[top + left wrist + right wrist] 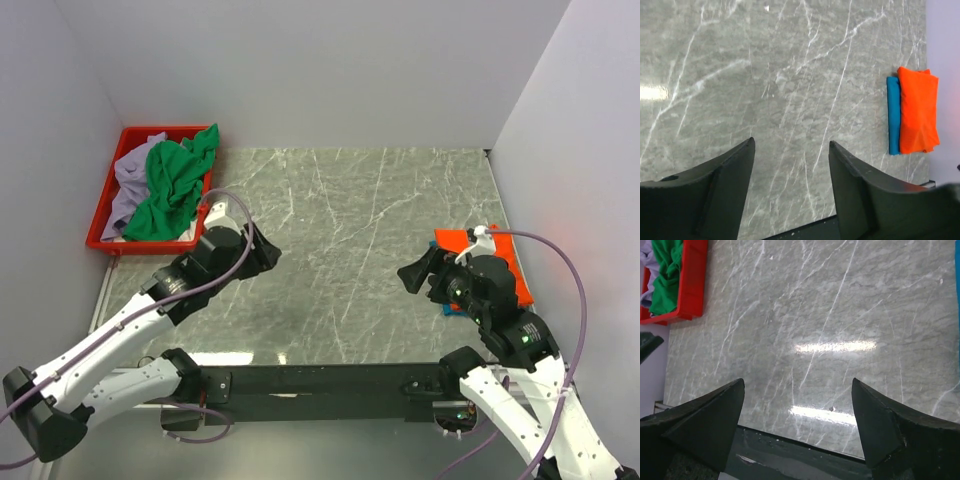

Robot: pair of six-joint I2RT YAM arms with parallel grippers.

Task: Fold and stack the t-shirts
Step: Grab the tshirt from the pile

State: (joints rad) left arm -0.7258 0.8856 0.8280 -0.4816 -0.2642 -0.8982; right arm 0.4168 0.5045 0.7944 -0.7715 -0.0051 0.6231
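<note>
Camera above: green t-shirt point(175, 190) and lavender t-shirt point(128, 180) crumpled in red tray point(100, 228), far left, not yet folded.
Left wrist: left tool point(790, 145) spread, empty; orange t-shirt point(918, 111) folded atop blue t-shirt point(893, 115), right table point(765, 75) edge.
Right wrist: right tool point(797, 385) spread, empty.
Roughly half done.

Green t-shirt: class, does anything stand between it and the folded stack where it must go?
Nothing lies on the table between. The green t-shirt must clear the red tray's wall; the right gripper hovers beside the folded stack.
</note>
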